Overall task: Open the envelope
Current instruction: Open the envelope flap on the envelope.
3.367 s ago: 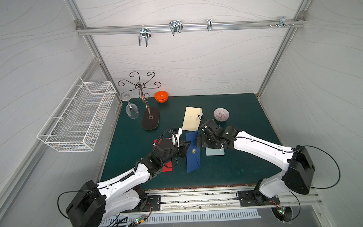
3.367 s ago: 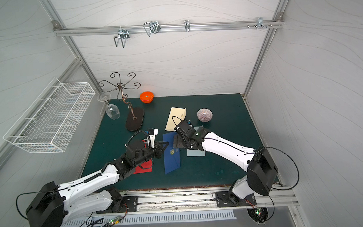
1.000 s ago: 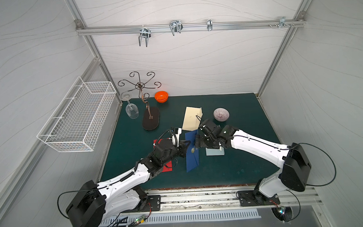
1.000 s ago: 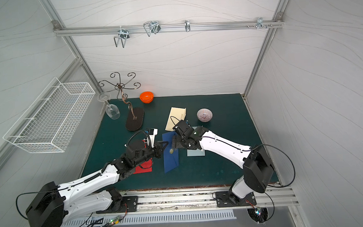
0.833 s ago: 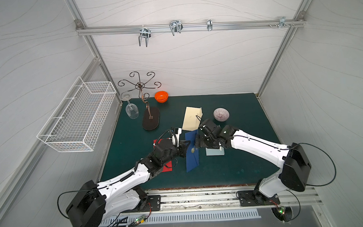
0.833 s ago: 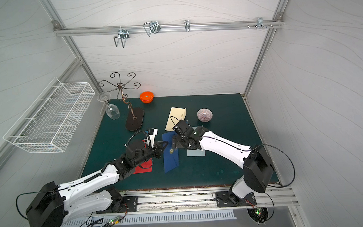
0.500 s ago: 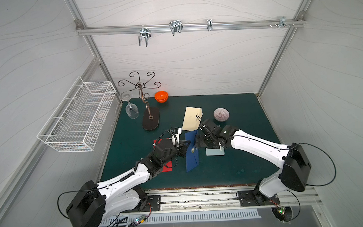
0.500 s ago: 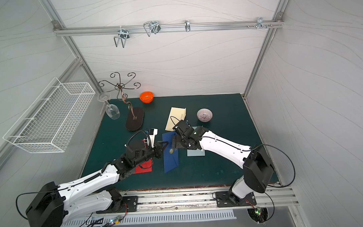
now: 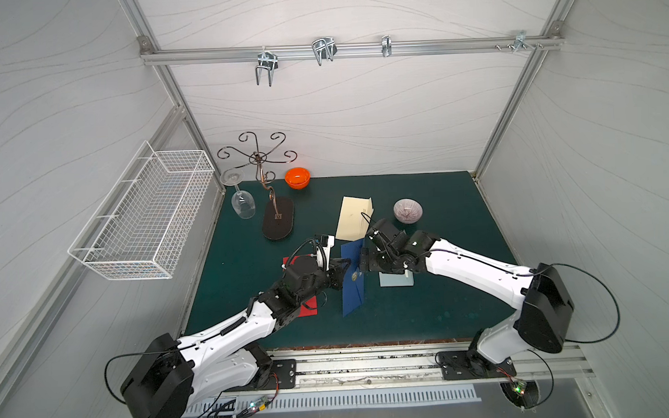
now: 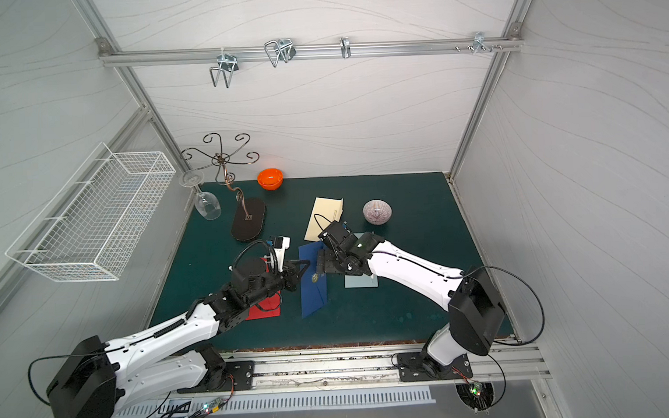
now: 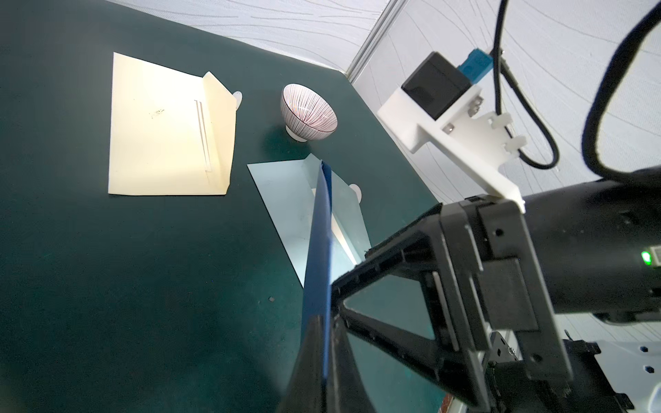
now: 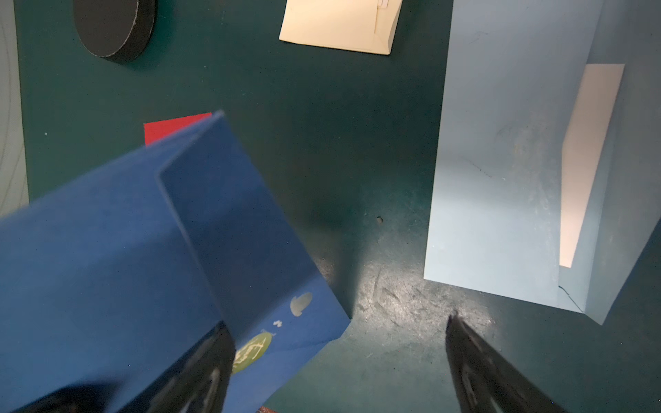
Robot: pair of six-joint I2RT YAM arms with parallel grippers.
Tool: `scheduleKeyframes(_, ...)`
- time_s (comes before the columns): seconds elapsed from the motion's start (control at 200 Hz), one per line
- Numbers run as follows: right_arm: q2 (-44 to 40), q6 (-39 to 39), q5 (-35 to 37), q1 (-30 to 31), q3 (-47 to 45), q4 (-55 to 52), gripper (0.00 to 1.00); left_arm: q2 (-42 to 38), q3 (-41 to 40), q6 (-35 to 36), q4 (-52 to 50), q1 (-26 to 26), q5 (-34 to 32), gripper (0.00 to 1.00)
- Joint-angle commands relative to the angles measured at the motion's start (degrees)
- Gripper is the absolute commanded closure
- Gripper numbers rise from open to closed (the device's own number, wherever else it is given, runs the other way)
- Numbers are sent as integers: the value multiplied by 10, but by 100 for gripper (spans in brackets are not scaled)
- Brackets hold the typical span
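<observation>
Left wrist view shows the left gripper [image 11: 323,343] clamped shut on the edge of the dark blue envelope [image 11: 320,250]. The envelope stands on edge near the middle of the tabletop, a little toward its front edge, and a red envelope [image 10: 265,308] lies nearer that edge under the left arm. The right gripper [image 12: 336,323], jaws spread wide and holding nothing, straddles the blue envelope's corner by the gold seal [image 12: 254,352] and the half-raised flap [image 12: 232,221]. The step in hand looks to be catching that flap. One finger should go under its free edge and the jaws close on the flap alone. Then peel away from the left grip, kept firm so the paper does not twist or tear. Farther back lie a light blue envelope [image 12: 500,161], a cream envelope [image 11: 161,125] and a striped bowl [image 11: 309,114].
</observation>
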Motion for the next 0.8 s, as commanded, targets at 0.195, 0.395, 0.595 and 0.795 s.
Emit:
scheduleKeyframes(0.195, -8, 2, 35, -3, 0, -43, 7, -21, 6, 1, 29, -2, -11, 100)
scheduleKeyframes(0.395, -8, 3, 36, -3, 0, -44, 7, -20, 7, 3, 27, -2, -12, 100)
scheduleKeyframes(0.595, -9, 5, 42, -3, 0, -50, 8, -23, 6, 2, 26, -2, -15, 100)
scheduleKeyframes(0.795, -10, 3, 41, -3, 2, -50, 7, -23, 7, 3, 25, -2, -17, 100)
